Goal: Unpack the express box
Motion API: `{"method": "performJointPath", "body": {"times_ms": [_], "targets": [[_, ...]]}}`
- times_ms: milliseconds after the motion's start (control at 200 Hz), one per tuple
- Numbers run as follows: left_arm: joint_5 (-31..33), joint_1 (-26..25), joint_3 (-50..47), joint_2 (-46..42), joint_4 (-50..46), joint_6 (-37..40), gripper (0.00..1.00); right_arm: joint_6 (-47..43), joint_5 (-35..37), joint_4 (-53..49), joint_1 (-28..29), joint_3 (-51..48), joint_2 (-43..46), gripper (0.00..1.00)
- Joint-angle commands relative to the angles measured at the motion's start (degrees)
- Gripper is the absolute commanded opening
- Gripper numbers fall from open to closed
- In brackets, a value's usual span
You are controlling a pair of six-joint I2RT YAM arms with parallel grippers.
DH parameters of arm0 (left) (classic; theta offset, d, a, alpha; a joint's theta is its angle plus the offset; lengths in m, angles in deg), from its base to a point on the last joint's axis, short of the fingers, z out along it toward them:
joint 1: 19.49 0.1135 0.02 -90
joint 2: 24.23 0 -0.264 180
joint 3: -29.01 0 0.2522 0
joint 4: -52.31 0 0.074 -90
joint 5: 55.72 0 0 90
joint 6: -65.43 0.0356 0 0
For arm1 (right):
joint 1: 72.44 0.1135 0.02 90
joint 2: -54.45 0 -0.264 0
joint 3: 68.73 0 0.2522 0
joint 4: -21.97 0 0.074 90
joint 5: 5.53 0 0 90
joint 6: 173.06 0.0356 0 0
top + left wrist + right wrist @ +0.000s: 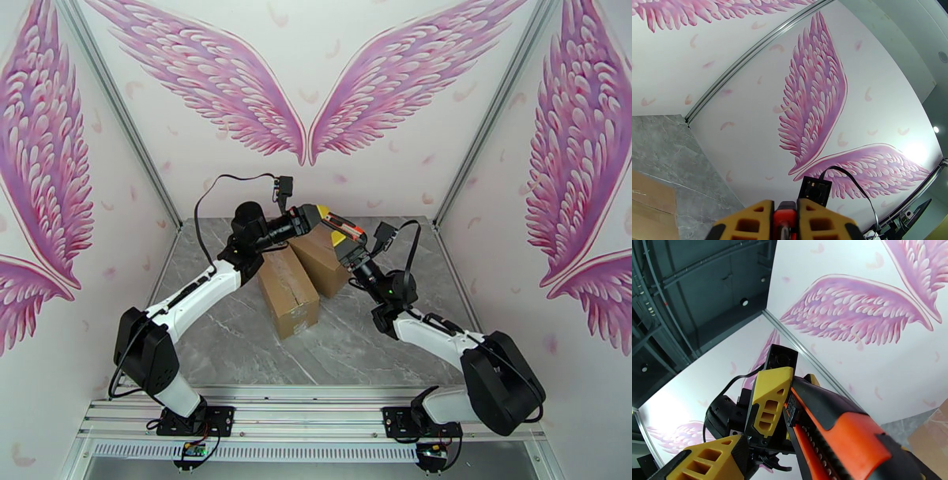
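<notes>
- The left pincer (785, 216) is seen closed on the orange-and-black utility knife (845, 437). The handle is clamped between its yellow fingers (746, 223).
- The right pincer (348, 248) is held astride the same knife with its jaws part open. One yellow finger (711, 458) is seen clear of the handle, so no grip by this pincer can be claimed.
- The knife is carried in the air at about 1 o'clock from the near express box (288, 294), above the second carton (320, 262). Whether the blade is pushed out cannot be told.
- The near express box is found lying at the middle of the grey marble table (363, 347). The second carton is set just beside it at its 1 o'clock, apparently touching.
- The flaps of both are seen shut, and a seam line is made out along the top of the near one. No cut or lifted flap can be seen.
- Done, as judged: the cutting tool is in hand, and a hand-over between the two pincers appears to be under way.
- Left, as judged: the hand-over is to be completed, the tape slit, the flaps opened and any contents lifted out. Most of the task is thus not yet done.
</notes>
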Motion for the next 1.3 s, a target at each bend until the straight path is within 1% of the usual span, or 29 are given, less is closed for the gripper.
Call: {"method": "performJointPath", "body": {"times_ms": [0, 160, 375, 400, 455, 520, 635, 705, 835, 1134, 1204, 1219, 1249, 1294], "targets": [[-0.75, -0.90, 0.40, 0.36, 3.32, -1.27, 0.01, 1.30, 2.56, 1.14, -0.31, 1.47, 0.52, 0.63], [1.55, -1.79, -1.90, 0.37, 7.91, -3.83, 0.01, 1.11, 3.09, 0.91, 0.15, 3.47, -0.21, 0.62], [3.90, -3.43, -3.83, 0.47, 10.59, -4.79, 0.01, -1.22, 7.11, 0.67, 1.08, 4.07, -0.13, 0.60], [4.08, -3.57, -4.01, 0.55, 10.99, -4.96, 0.01, -1.35, 7.39, 0.76, 1.27, 4.19, -0.26, 0.61], [4.97, -3.75, -4.67, 0.55, 11.90, -5.43, 0.01, -1.49, 7.69, 0.91, 1.57, 4.55, -0.70, 0.68], [5.98, -4.05, -5.54, 0.66, 13.67, -6.37, 0.01, -2.15, 7.98, 0.70, 2.20, 5.23, -1.07, 0.72], [6.74, -4.34, -6.44, 1.00, 16.19, -8.26, 0.01, -3.37, 9.33, 0.59, 2.77, 5.46, -1.35, 0.73], [6.68, -4.47, -6.66, 1.04, 16.44, -8.45, 0.00, -3.59, 10.79, 1.28, 2.87, 5.12, -1.29, 0.70], [6.17, -4.55, -7.11, 0.91, 16.15, -8.30, 0.00, -4.20, 13.19, 2.77, 2.83, 4.00, -1.04, 0.57], [3.66, -4.66, -7.27, -0.01, 13.53, -5.69, 0.00, -4.44, 14.44, 2.34, 2.85, 3.55, -0.91, 0.31], [3.28, -4.73, -7.24, -0.43, 12.75, -4.79, 0.00, -4.04, 14.68, 2.95, 2.88, 3.47, -1.10, 0.31], [3.19, -4.67, -8.79, -0.61, 12.76, -4.62, 0.00, -3.93, 14.73, 3.05, 2.82, 3.46, -1.19, 0.32], [3.13, -4.68, -9.28, -0.80, 12.67, -4.33, 0.00, -3.59, 14.91, 3.37, 2.84, 3.51, -1.30, 0.35], [2.93, -4.67, -9.74, -1.15, 12.86, -4.10, 0.00, -2.85, 15.66, 3.38, 2.88, 3.49, -1.39, 0.43]]}}
